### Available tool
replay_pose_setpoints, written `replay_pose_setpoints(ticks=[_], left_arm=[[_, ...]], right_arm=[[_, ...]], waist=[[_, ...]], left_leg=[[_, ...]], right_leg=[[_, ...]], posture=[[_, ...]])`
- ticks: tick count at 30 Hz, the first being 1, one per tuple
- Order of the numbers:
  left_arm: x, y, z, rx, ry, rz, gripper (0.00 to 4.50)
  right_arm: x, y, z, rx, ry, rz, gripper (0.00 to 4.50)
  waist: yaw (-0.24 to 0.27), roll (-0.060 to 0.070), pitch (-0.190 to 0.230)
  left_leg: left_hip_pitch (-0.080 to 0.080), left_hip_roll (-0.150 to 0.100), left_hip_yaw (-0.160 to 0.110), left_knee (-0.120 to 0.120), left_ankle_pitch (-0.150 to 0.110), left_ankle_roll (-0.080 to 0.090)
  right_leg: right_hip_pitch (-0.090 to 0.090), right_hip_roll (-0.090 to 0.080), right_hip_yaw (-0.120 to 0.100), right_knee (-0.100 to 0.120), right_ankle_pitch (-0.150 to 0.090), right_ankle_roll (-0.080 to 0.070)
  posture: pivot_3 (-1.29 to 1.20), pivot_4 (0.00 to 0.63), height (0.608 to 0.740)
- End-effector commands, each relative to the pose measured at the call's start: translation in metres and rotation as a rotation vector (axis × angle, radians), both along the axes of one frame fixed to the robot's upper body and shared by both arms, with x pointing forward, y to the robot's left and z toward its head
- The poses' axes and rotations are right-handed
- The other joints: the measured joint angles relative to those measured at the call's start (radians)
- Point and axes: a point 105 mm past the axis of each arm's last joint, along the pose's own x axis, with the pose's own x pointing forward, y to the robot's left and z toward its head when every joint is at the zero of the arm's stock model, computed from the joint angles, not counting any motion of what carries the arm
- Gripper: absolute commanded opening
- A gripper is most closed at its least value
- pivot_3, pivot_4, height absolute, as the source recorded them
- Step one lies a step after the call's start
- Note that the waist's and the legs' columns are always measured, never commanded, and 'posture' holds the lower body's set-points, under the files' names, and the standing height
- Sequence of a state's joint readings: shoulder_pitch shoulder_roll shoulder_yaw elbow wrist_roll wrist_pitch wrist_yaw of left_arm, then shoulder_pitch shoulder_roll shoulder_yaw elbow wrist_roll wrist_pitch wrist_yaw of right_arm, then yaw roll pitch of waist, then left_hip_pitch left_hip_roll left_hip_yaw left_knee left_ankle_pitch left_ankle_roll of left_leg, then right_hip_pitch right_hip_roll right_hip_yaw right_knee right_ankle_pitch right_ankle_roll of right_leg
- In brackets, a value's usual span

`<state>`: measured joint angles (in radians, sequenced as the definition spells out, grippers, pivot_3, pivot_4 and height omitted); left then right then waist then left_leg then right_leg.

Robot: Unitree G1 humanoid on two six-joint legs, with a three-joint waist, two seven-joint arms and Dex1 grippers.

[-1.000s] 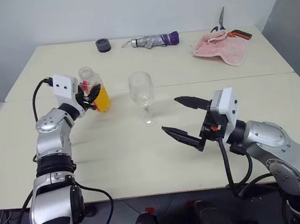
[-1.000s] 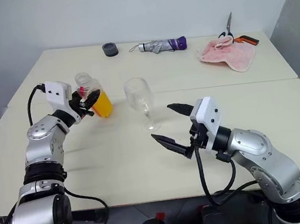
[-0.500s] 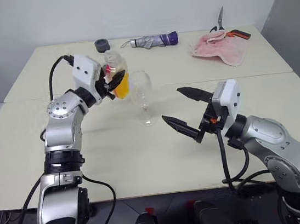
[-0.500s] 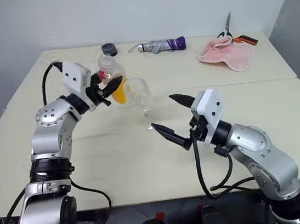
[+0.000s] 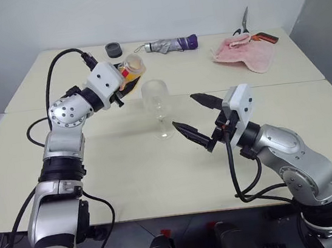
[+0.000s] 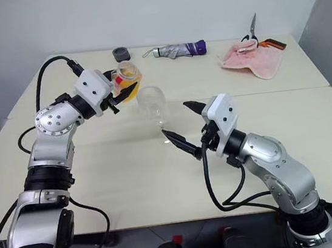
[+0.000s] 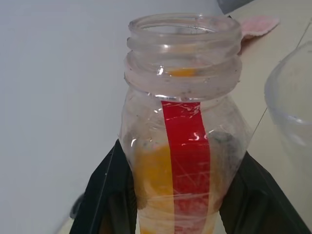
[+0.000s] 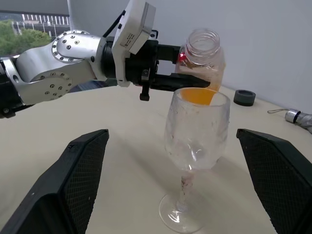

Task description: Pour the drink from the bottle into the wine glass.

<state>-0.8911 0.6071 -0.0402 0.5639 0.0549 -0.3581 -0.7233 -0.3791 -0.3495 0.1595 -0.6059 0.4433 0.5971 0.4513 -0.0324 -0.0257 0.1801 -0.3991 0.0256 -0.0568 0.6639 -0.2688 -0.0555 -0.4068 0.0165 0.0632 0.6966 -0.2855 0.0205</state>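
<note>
Left gripper [image 5: 125,83]: fingers clamped on the bottle [image 5: 132,68], held tilted, uncapped mouth above the glass [image 5: 157,104] rim. Drink [image 6: 128,76]: orange, inside the bottle. Glass: upright on the table [image 5: 130,177], mid-table, looks empty. Right gripper [image 5: 195,122]: fingers spread wide, holding nothing, just beside the glass, not touching.

My matt black plastic fingers [image 8: 83,175], clear glossy plastic bottle [image 7: 183,131] with shiny red label strip, smooth clear wine glass [image 8: 196,129], matt cream bench [image 5: 160,173], soft pink cloth [image 5: 244,54]
</note>
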Motion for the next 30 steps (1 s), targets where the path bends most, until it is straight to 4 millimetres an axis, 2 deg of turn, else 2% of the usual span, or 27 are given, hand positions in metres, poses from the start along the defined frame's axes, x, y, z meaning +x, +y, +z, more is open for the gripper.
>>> replay_pose_setpoints(ticks=[1, 15, 30], left_arm=[[-0.006, -0.004, 0.031, 0.058, -0.154, -0.019, 1.69], [-0.01, -0.005, 0.04, 0.259, -0.329, -0.027, 1.69], [-0.009, 0.0, 0.044, 0.373, -0.419, -0.008, 1.69]], right_arm=[[-0.003, 0.001, 0.008, -0.006, -0.046, 0.009, 4.5], [0.0, 0.0, 0.008, -0.01, -0.05, -0.002, 4.5], [0.002, -0.001, 0.007, -0.014, -0.045, 0.0, 4.5]], waist=[[0.0, 0.0, 0.0], [-0.001, 0.0, 0.0], [0.0, 0.0, 0.0]], left_leg=[[0.0, 0.0, 0.0, 0.0, 0.0, 0.0], [0.0, 0.0, 0.0, 0.0, 0.0, 0.0], [0.0, 0.0, 0.0, 0.0, 0.0, 0.0]], right_leg=[[0.0, 0.0, 0.0, 0.0, 0.0, 0.0], [0.0, 0.0, 0.0, 0.0, 0.0, 0.0], [0.0, 0.0, 0.0, 0.0, 0.0, 0.0]], posture=[[0.0, 0.15, 0.74], [0.0, 0.15, 0.74], [0.0, 0.15, 0.74]])
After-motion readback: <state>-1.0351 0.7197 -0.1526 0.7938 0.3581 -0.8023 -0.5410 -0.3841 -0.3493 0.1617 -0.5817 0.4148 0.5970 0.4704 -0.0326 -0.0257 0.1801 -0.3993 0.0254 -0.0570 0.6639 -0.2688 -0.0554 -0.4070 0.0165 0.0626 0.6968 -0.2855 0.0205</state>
